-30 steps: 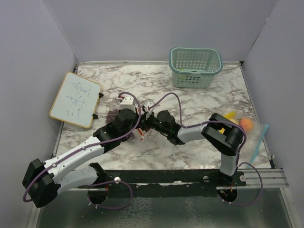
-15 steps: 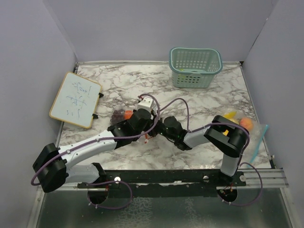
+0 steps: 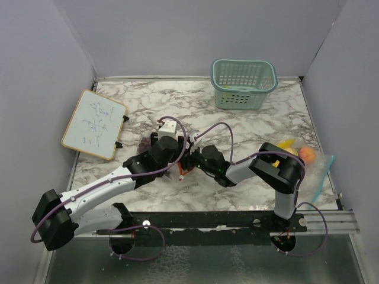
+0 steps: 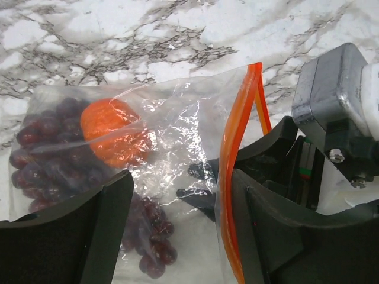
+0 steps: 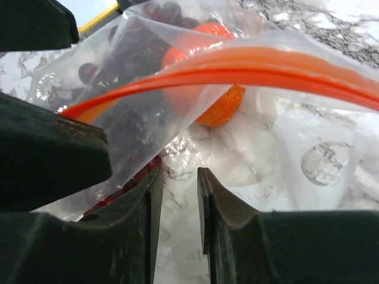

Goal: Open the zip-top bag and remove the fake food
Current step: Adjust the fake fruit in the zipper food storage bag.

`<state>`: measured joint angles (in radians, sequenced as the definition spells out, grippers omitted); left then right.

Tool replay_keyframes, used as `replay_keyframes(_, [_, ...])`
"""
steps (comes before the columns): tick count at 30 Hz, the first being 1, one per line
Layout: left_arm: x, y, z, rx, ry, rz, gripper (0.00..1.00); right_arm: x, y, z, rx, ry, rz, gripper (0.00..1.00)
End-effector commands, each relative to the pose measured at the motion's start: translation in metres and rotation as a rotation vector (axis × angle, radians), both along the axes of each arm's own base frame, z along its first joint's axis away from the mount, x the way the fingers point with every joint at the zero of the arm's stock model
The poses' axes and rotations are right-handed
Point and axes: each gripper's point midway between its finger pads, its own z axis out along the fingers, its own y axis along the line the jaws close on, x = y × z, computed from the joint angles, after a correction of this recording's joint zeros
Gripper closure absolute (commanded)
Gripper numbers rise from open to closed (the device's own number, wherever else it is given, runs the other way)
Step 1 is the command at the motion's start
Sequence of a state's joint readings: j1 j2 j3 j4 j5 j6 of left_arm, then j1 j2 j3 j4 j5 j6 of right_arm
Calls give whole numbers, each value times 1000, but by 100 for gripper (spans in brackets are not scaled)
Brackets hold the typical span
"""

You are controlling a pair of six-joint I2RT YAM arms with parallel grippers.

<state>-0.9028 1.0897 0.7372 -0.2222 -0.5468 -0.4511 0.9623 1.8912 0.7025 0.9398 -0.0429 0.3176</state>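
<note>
Now | zip-top bag (image 4: pixel 172 112) on counter (image 4: pixel 177 35) between arms, orange (image 4: pixel 109 130) and grape bunch (image 4: pixel 44 154) inside | zip strip (image 4: pixel 233 177) runs lengthwise ahead of left end effector (image 4: pixel 177 189), spread wide | right end effector (image 5: pixel 177 177) opposite, narrow gap, grip unclear

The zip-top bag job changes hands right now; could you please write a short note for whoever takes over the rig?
Left gripper: open, over the clear zip-top bag, beside its orange zip strip.
Right gripper: jaws nearly together at the bag's mouth; I cannot tell whether they pinch film.
Inside the bag: a round orange toy fruit and a purple toy grape bunch.
Outside it, by the marble table's right edge: a yellow toy piece and a pink-yellow toy peach.
Left to do: take out both fruits.
</note>
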Motion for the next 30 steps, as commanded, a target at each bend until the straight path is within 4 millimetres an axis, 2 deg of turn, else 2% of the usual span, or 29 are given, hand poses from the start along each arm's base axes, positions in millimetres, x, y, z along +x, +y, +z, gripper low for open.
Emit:
replay_keyframes(1, [6, 12, 12, -214, 28, 47, 30, -7, 25, 33, 104, -49, 55, 69])
replay_keyframes(4, [14, 44, 11, -275, 2, 152, 31, -5, 21, 30, 98, -46, 48, 69])
replay_keyframes(7, [21, 65, 1, -317, 7, 222, 31, -4, 16, 25, 89, -37, 40, 69])
replay_keyframes(11, [27, 75, -22, -366, 72, 235, 31, -3, 7, 21, 86, -24, 28, 69])
replay_keyframes(15, [27, 75, -18, -374, 67, 216, 30, 1, 0, 17, 75, -15, 10, 70])
replay_keyframes(19, [28, 102, -27, -302, 74, 332, 26, 4, -8, 21, 73, -9, -4, 70])
replay_keyframes(24, [14, 121, -49, -381, 118, 443, 26, 4, -24, 17, 72, -4, -29, 70])
replay_keyframes(30, [-3, 143, -73, -443, 131, 549, 25, 3, -27, 14, 78, 4, -18, 70])
